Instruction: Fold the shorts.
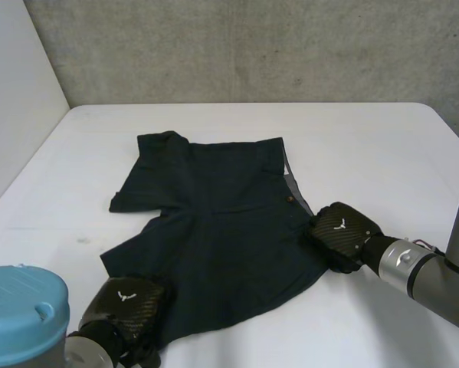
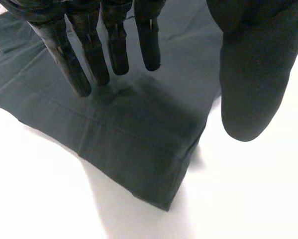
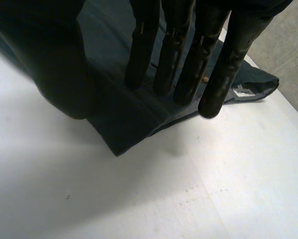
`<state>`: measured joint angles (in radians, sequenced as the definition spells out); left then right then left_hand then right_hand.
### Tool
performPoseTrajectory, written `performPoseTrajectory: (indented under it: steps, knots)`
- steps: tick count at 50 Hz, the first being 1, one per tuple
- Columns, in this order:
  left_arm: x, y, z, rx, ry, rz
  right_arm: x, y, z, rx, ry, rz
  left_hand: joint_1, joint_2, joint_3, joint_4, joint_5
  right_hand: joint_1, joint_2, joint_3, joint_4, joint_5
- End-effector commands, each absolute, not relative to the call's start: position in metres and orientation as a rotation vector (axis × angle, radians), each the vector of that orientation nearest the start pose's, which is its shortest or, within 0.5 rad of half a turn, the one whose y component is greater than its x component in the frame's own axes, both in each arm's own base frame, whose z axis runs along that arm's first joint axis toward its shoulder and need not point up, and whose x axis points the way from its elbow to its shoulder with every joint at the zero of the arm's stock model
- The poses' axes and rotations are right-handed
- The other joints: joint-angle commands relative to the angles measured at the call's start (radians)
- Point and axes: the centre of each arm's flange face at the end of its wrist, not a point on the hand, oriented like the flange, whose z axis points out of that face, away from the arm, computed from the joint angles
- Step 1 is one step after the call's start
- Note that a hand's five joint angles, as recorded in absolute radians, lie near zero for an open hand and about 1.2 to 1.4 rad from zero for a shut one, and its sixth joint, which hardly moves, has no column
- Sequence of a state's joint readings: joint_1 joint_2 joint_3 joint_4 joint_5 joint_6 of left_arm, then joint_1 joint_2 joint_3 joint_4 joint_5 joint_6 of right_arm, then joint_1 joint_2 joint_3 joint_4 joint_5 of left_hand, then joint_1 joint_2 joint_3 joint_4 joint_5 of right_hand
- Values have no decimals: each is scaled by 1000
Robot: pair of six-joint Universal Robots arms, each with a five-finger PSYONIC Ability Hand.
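Note:
Dark shorts (image 1: 221, 222) lie spread flat on the white table (image 1: 367, 146), with one far corner folded over. My left hand (image 1: 126, 303) moves over their near left corner. In the left wrist view its fingers (image 2: 94, 55) are straight with their tips on the cloth (image 2: 139, 144), and the thumb (image 2: 253, 74) stands apart above the table beside the hem. My right hand (image 1: 340, 230) is at the shorts' right edge. Its straight fingers (image 3: 183, 50) press on the cloth (image 3: 129, 124) near a corner, and the thumb (image 3: 64, 74) hangs over the same edge.
A grey concrete wall runs behind the table and a white wall stands to the left. Bare table surrounds the shorts on all sides. My left arm's blue cap (image 1: 18, 303) sits at the near left and my right arm (image 1: 421, 268) reaches in from the near right.

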<state>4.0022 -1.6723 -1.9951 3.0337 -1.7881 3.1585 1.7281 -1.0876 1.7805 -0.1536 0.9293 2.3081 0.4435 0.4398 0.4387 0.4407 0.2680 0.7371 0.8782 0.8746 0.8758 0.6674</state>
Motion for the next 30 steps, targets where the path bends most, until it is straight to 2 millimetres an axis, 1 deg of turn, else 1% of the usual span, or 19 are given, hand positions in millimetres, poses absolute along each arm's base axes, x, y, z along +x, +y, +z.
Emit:
performPoseTrajectory:
  steps: [1, 7, 13, 14, 17, 18, 20, 21, 23, 25, 30]
  knots:
    - [-236, -105, 159, 877, 2737, -1480, 232, -268, 121, -1552, 1918, -1599, 113, 117, 118, 116, 114, 659, 518, 522, 520, 554]
    - [-242, -112, 159, 866, 2715, -1549, 232, -271, 124, -1475, 1948, -1595, 219, 223, 224, 222, 220, 659, 518, 522, 520, 554]
    - [-245, -119, 150, 849, 2706, -1559, 230, -273, 126, -1437, 1975, -1596, 292, 296, 297, 295, 293, 659, 518, 522, 520, 554]
    - [-245, -120, 148, 846, 2704, -1552, 230, -273, 126, -1432, 1992, -1599, 354, 357, 358, 356, 355, 659, 518, 522, 520, 554]
    - [-245, -121, 146, 843, 2703, -1538, 229, -274, 125, -1426, 2017, -1604, 433, 437, 438, 436, 434, 659, 518, 522, 520, 554]
    - [-245, -122, 146, 839, 2698, -1539, 228, -275, 126, -1423, 2039, -1613, 553, 556, 557, 555, 554, 659, 518, 522, 520, 554]
    - [-245, -121, 146, 840, 2697, -1539, 228, -276, 126, -1419, 2060, -1618, 633, 637, 638, 636, 634, 659, 518, 522, 520, 554]
    - [-246, -121, 148, 842, 2693, -1546, 229, -276, 126, -1416, 2076, -1624, 738, 742, 743, 741, 739, 659, 518, 522, 520, 554]
    - [-246, -120, 149, 847, 2690, -1548, 229, -276, 126, -1413, 2090, -1623, 856, 859, 860, 858, 857, 659, 518, 522, 520, 554]
    - [-246, -118, 151, 872, 2679, -1540, 229, -275, 126, -1403, 2107, -1620, 918, 921, 922, 920, 919, 659, 518, 522, 520, 554]
    - [-246, -112, 152, 931, 2663, -1521, 234, -271, 130, -1406, 2091, -1623, 953, 957, 958, 956, 954, 659, 518, 522, 520, 554]
